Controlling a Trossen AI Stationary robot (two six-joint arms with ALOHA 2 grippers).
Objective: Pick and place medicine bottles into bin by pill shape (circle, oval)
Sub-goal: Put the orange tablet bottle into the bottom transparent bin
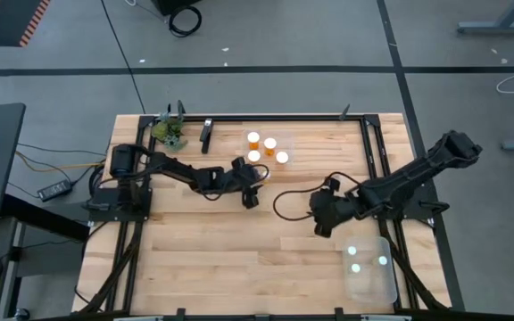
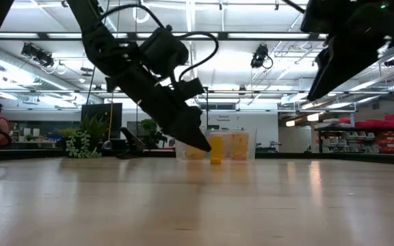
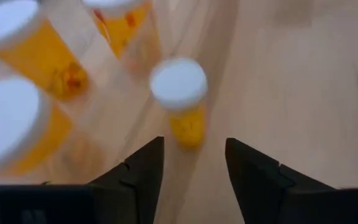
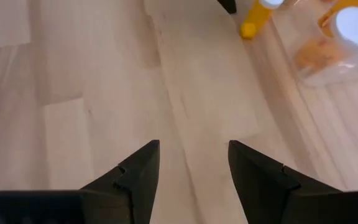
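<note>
Your left end effector [image 1: 251, 198] hangs over the wooden surface [image 1: 212, 259] just short of a cluster of four medicine bottles [image 1: 267, 148], its fingers parted with nothing between them; in the left wrist view a narrow bottle [image 3: 182, 99] stands upright just ahead of the gap. Your right end effector [image 1: 321, 226] waits mid-surface, fingers half open and empty above bare wood. A clear bin [image 1: 369, 269] near the front right corner already holds three white-capped bottles.
</note>
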